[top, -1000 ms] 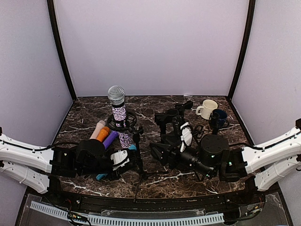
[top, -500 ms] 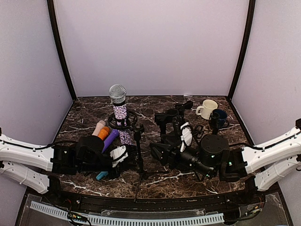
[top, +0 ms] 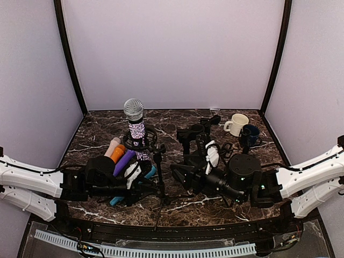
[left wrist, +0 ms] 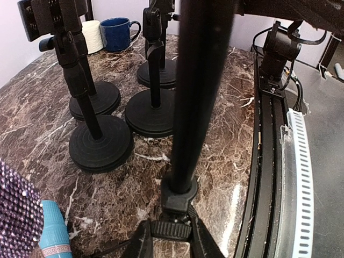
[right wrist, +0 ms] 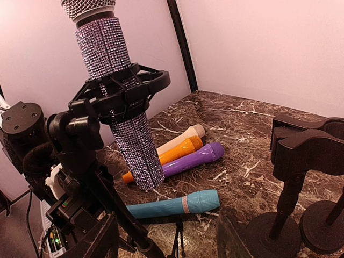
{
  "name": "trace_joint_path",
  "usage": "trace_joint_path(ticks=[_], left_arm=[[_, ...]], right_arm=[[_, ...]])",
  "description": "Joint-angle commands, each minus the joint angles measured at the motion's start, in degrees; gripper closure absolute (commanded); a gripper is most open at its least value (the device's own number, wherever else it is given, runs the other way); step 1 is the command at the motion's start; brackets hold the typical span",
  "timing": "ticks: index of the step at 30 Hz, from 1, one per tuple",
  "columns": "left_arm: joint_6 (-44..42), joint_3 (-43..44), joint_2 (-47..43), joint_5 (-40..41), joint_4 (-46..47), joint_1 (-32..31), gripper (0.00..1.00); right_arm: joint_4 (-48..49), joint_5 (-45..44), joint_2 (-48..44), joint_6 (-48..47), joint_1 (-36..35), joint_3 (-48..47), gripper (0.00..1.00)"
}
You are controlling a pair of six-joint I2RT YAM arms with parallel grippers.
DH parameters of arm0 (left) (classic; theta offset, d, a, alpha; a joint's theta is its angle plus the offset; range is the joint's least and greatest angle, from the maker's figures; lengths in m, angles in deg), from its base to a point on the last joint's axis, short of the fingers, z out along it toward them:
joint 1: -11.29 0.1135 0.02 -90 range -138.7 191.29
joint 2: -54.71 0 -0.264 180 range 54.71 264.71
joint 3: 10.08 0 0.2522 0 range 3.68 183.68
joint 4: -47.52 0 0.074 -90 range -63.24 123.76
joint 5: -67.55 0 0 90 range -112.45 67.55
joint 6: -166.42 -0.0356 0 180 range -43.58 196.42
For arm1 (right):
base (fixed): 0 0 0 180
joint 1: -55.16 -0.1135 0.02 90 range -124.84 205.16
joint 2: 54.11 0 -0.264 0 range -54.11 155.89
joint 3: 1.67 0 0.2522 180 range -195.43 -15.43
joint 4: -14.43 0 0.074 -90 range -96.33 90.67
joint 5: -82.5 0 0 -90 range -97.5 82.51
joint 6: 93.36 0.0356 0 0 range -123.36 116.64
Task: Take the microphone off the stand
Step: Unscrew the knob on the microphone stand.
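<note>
A purple rhinestone microphone (top: 136,129) with a silver grille stands upright in a black shock mount (right wrist: 123,88) on a thin tripod stand (top: 159,171). It also shows in the right wrist view (right wrist: 137,156). My left gripper (left wrist: 171,243) is low on the table, shut on the ribbed collar at the foot of the stand pole (left wrist: 199,80). In the top view the left gripper (top: 149,185) sits at the stand's base. My right gripper (right wrist: 167,244) is open and empty, right of the stand and facing the microphone; it also shows in the top view (top: 180,174).
Cream (right wrist: 180,137), orange (right wrist: 172,152), purple (right wrist: 193,159) and teal (right wrist: 177,204) microphones lie on the marble left of and behind the stand. Several empty stands with round bases (left wrist: 102,142) stand at centre. A white mug (top: 236,123) and a blue mug (top: 249,134) are at back right.
My left wrist has rolled and edged right at the stand's base. The microphone and stand stay about where they were. The right arm has not moved.
</note>
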Motion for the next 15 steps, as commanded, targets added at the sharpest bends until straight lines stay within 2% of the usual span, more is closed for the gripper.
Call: trace_joint_path(ticks=[1,5,15], left_arm=[[8.95,-3.64,0.96,-4.27,-0.72,-0.13,0.87],[15.54,-5.88,0.86,-6.04,1.96,0.53,0.87],[29.80,-11.32,0.31,-11.89,10.25,2.15,0.87]], right_arm=[[1.45,1.67,0.98,0.15,0.26,-0.73,0.38],[1.30,3.03,1.72,0.35,0.27,-1.13,0.41],[1.32,4.36,2.45,0.36,0.31,-1.75,0.42]])
